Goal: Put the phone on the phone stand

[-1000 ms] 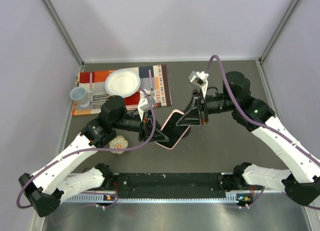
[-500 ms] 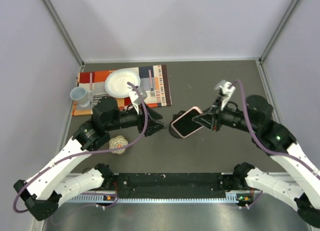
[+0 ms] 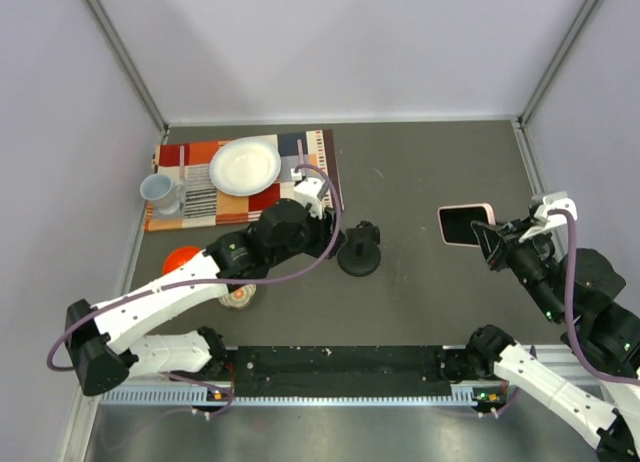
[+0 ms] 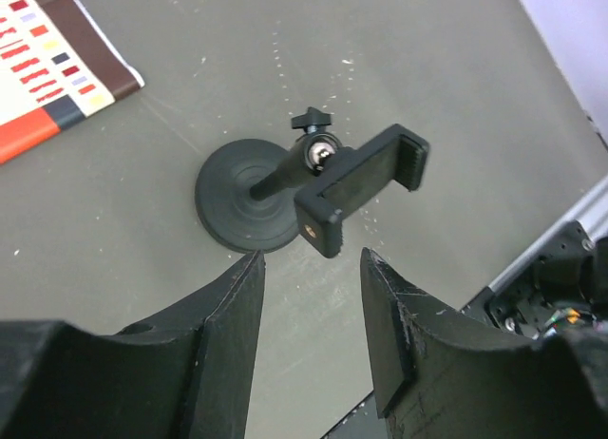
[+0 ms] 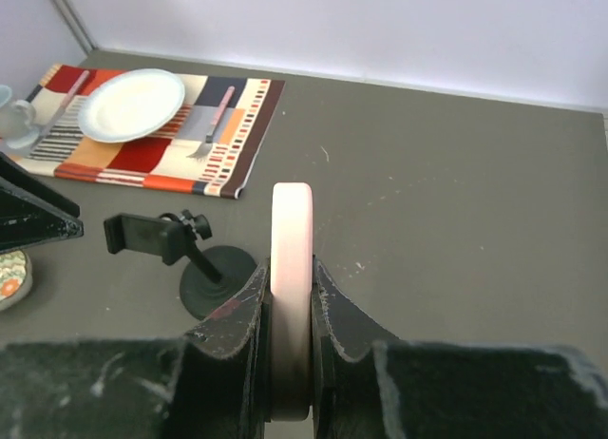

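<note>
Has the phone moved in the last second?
Yes. In the top view the phone has gone right, from above the stand to well right of it, farther from the placemat.

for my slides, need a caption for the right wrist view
Right gripper clamps the pink-edged phone on edge, the empty phone stand standing beyond.

The phone stand (image 4: 285, 187) rests on the grey table (image 4: 427, 59), round base flat and clamp cradle (image 4: 366, 182) tilted on its stem. The left gripper (image 4: 311, 268) hangs just near it, fingers spread. A patterned placemat (image 4: 47, 68) lies upper left.
</note>
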Controlling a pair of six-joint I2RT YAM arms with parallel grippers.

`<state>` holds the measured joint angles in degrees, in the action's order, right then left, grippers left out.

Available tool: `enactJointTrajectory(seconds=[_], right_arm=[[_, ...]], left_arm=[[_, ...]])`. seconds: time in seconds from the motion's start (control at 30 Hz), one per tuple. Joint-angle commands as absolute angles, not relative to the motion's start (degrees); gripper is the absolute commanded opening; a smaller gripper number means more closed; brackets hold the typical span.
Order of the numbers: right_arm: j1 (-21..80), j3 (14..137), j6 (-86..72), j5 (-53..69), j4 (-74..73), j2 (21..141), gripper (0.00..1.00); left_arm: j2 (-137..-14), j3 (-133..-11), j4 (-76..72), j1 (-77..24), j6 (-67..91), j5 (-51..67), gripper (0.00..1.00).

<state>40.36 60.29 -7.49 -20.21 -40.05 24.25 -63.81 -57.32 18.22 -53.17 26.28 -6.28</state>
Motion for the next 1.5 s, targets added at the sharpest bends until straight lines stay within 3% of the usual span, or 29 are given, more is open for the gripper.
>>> enactJointTrajectory(seconds=[0.0,0.13,0.27,0.83,1.0,1.1,1.27,1.47], right_arm=[[40.5,59.7,-6.2,-21.8,-38.1,22.4,0.00],[40.5,58.2,-7.6,-16.6,-38.1,22.8,0.00],[40.4,57.3,-7.4,-12.5,-38.1,23.7,0.00],[40.5,58.2,-7.1,-7.3,-38.1,25.6,0.00],[40.5,59.1,-7.3,-6.6,-38.5,26.5,0.00],[40.5,59.1,-7.1,-5.9,-38.5,27.0,0.00],[40.5,60.1,-4.8,1.5,-39.1,28.7,0.00],[40.5,61.9,1.5,14.2,-41.2,31.7,0.00]], left_arm=[[-67.0,-60.6,16.3,-54.9,31.5,-15.8,0.49],[-69.1,-60.8,15.0,-56.2,33.0,-16.1,0.45],[-70.4,-61.0,14.9,-57.3,33.8,-17.2,0.47],[-74.6,-63.5,13.9,-58.4,32.2,-18.5,0.32],[-73.9,-62.6,14.2,-58.4,31.7,-18.1,0.32],[-73.4,-61.6,13.3,-58.4,30.2,-17.4,0.24],[-72.9,-61.2,12.7,-58.2,23.6,-12.1,0.02],[-73.6,-63.9,18.9,-57.6,11.1,-1.6,0.00]])
